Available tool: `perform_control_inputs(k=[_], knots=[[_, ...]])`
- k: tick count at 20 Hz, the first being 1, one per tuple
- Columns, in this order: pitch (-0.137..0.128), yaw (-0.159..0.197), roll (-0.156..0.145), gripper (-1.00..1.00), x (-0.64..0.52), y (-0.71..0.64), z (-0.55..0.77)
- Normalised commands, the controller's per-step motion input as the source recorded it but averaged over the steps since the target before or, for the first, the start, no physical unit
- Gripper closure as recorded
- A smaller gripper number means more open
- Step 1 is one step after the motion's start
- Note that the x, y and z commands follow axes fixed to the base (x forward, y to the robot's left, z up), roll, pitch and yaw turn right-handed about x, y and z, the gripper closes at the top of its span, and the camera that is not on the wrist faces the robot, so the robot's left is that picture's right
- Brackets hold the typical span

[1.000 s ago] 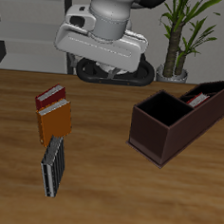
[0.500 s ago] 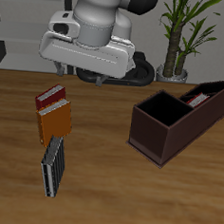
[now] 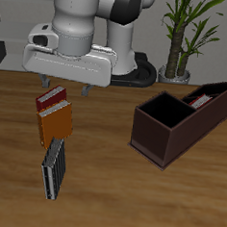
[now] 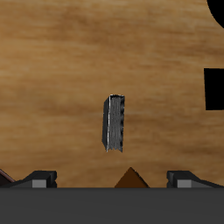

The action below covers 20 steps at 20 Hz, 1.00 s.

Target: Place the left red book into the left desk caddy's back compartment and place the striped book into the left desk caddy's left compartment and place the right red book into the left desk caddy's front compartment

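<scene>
My gripper (image 3: 65,86) hangs open and empty just above the right red book (image 3: 51,100), which lies on the table with its white page edge showing. An orange-brown book (image 3: 55,123) lies against it, nearer the front edge. The striped book (image 3: 52,168) stands nearer the front still, and it also shows standing upright on the wood in the wrist view (image 4: 115,122). The left desk caddy (image 3: 158,131) stands well apart from the books. The left red book (image 3: 197,98) sits in its far compartment. The caddy's large near section is empty.
A potted plant (image 3: 180,34) stands behind the caddy. The robot's base (image 3: 123,73) is at the table's back. In the wrist view the orange-brown book's corner (image 4: 131,178) pokes out between my fingertips (image 4: 39,179).
My gripper has swung sideways away from the caddy and dropped lower, ending over the red book. The books and the caddy have not moved.
</scene>
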Motion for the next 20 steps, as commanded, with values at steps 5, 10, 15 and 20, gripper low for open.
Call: perform_control_inputs(k=[5, 10, 15, 20], knots=[[-0.039, 0.011, 0.015, -1.00, 0.08, -0.25, -0.15], [-0.043, 0.043, 0.026, -1.00, 0.07, -0.03, -0.19], [0.009, 0.003, 0.006, -1.00, 0.16, 0.00, -0.27], [0.004, 0.003, -0.010, -1.00, 0.22, -0.02, -0.27]])
